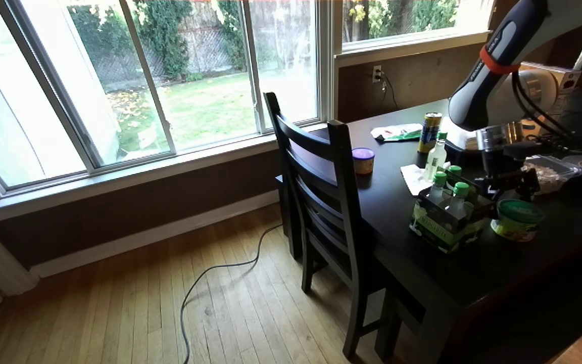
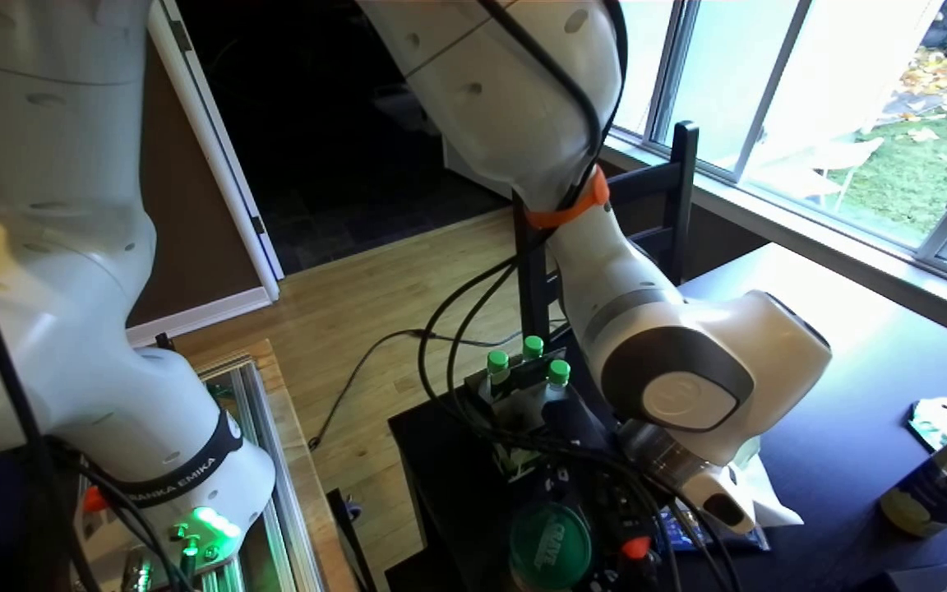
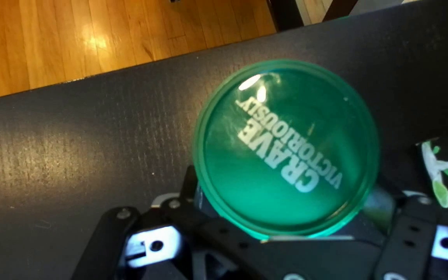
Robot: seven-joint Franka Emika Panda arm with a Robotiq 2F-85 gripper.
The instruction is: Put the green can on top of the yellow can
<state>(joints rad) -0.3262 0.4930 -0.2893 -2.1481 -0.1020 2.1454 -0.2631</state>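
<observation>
In both exterior views, the green can (image 1: 517, 223) sits just beside the bottle carton (image 1: 440, 230); the blue-and-yellow can (image 1: 429, 134) stands on the desk (image 1: 387, 202), apart from the carton. Wrist view: gripper (image 3: 292, 190), jaws spread either side of the green can; whether it is clamped cannot be determined.

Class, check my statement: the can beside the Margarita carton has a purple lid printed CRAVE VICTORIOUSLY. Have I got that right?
Not quite: the lid is green, not purple, as the wrist view shows. The rest holds: the can is beside the Margarita carton, and its lid is printed CRAVE VICTORIOUSLY.
</observation>
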